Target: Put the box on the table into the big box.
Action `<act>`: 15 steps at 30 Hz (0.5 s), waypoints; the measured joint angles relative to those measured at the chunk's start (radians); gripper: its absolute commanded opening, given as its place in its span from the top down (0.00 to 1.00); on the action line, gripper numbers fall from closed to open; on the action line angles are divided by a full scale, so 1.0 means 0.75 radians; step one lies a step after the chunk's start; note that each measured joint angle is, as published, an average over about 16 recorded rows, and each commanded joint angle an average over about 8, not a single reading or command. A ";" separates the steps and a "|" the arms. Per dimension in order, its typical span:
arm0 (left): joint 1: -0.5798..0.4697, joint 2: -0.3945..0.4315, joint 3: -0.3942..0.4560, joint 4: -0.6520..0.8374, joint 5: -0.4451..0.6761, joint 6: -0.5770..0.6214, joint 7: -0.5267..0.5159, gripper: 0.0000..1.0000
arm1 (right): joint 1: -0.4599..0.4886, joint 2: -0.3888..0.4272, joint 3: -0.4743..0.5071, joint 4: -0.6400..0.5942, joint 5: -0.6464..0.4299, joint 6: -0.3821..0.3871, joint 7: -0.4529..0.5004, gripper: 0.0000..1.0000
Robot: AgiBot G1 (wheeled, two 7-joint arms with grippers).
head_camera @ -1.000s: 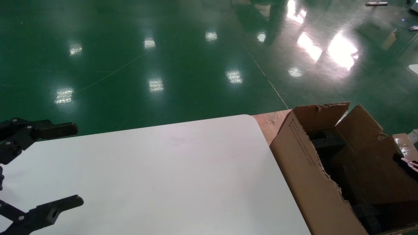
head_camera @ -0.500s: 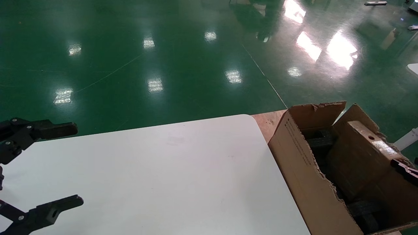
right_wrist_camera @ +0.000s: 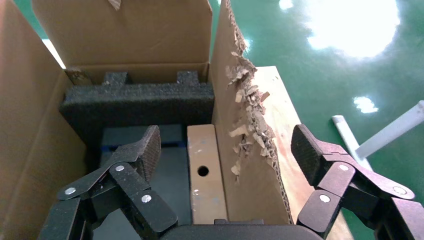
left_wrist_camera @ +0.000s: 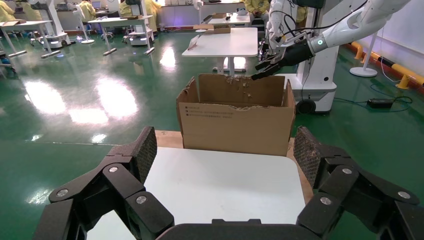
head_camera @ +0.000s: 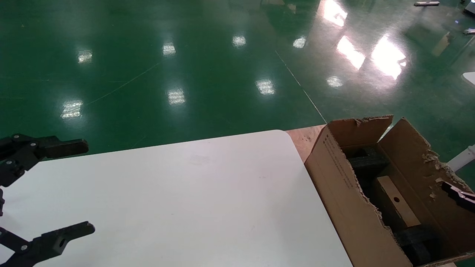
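Note:
The small brown box (head_camera: 395, 202) with a round hole lies inside the big torn carton (head_camera: 343, 189), against its right wall; it also shows in the right wrist view (right_wrist_camera: 204, 182). My right gripper (right_wrist_camera: 226, 150) is open and empty above the carton, its jaws astride the ragged right wall (right_wrist_camera: 247, 145); only its tip (head_camera: 457, 194) shows in the head view. My left gripper (head_camera: 70, 189) is open and empty over the white table (head_camera: 193, 200) at the left edge. The left wrist view shows the carton (left_wrist_camera: 235, 116) beyond the table (left_wrist_camera: 220, 185).
Black foam (right_wrist_camera: 137, 102) lines the carton's far end and floor. The carton stands on a wooden surface (head_camera: 306, 139) beside the table's rounded corner. Shiny green floor (head_camera: 185, 66) lies beyond. Other tables and robots (left_wrist_camera: 320, 45) stand far off.
The small box, held tilted at the carton's right side half a second ago, now lies down inside the carton. The right gripper has let go of it. The left gripper has not moved.

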 measured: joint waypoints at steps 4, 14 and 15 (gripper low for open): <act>0.000 0.000 0.000 0.000 0.000 0.000 0.000 0.00 | 0.063 0.010 0.033 0.027 -0.075 -0.030 -0.051 0.00; 0.000 0.000 0.001 0.000 0.000 0.000 0.000 0.00 | 0.316 0.063 0.179 0.217 -0.401 -0.023 -0.200 0.00; 0.000 0.000 0.001 0.000 0.000 0.000 0.000 0.00 | 0.343 0.069 0.197 0.246 -0.438 -0.011 -0.211 0.00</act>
